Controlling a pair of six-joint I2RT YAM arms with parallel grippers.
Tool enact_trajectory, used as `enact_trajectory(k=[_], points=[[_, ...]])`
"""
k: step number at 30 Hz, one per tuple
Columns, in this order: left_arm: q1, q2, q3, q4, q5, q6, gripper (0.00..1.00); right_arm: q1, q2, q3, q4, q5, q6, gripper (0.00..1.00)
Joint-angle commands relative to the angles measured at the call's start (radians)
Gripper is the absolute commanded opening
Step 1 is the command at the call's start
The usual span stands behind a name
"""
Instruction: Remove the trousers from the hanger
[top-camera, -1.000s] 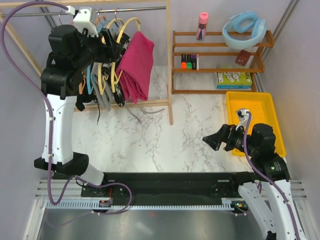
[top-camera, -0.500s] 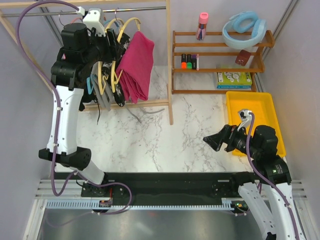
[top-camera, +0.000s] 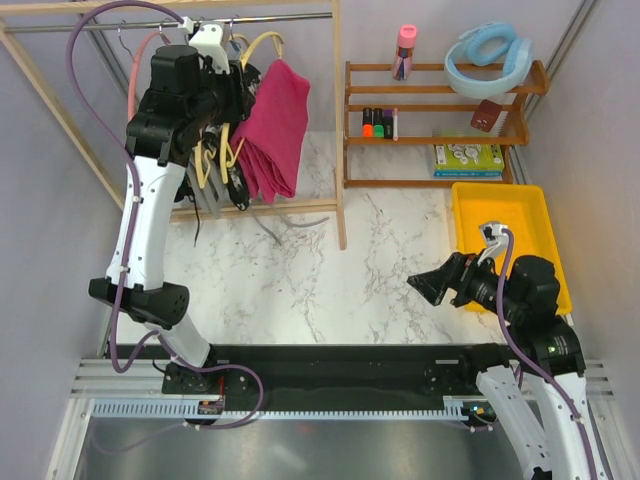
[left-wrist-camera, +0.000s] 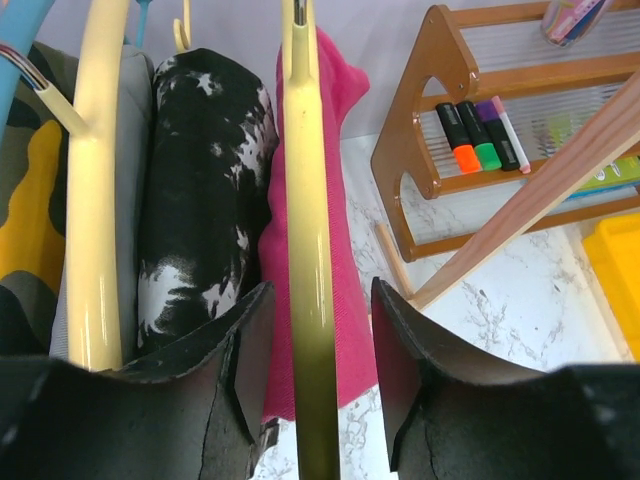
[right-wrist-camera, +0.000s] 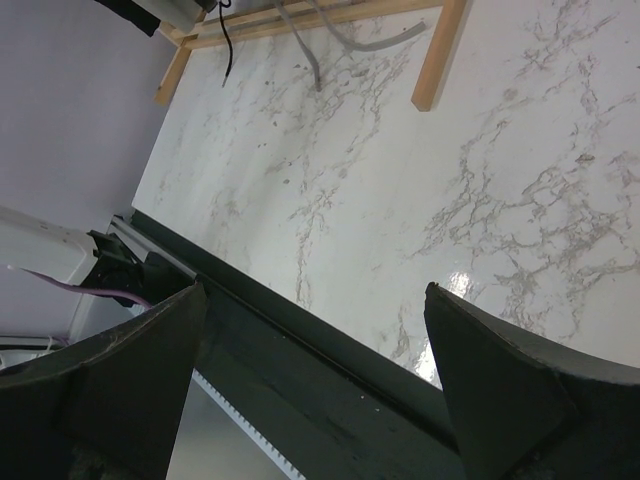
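Wooden shelf (markers aboard); yellow tray near

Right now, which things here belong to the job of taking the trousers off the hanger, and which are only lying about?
For the job: trousers; hanger; left tool, open, one finger on each side of the hanger.
Lying about: mottled garment; markers; bottle; yellow tray.

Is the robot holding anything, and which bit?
Nothing yet. The left gripper is open around the pale-yellow hanger, not clamped. The right gripper is open, empty.
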Motion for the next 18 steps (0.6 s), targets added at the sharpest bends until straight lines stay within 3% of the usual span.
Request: enact_trajectory(k=[1,5,6,9,18], points=[[-0.010,0.012,0.002,0.044,-0.022,0.025,0.49,0.005,-0.019,0.037,-0.008,0.005,0.014,0.98],[-0.018,0.008,0.010,0.059,-0.017,0.013,0.32,0.005,-0.018,0.038,-0.008,0.004,0.017,0.98],[-0.018,0.009,0.014,0.058,-0.017,0.007,0.19,0.005,-0.019,0.043,-0.008,0.004,0.017,0.98],[-0.018,-0.005,0.027,0.061,-0.010,-0.013,0.02,0.005,-0.016,0.051,-0.008,0.010,0.014,0.98],[-0.044,-0.078,0.044,0.082,-0.045,-0.046,0.02,0.005,-0.021,0.039,-0.008,0.008,0.011,0.98]])
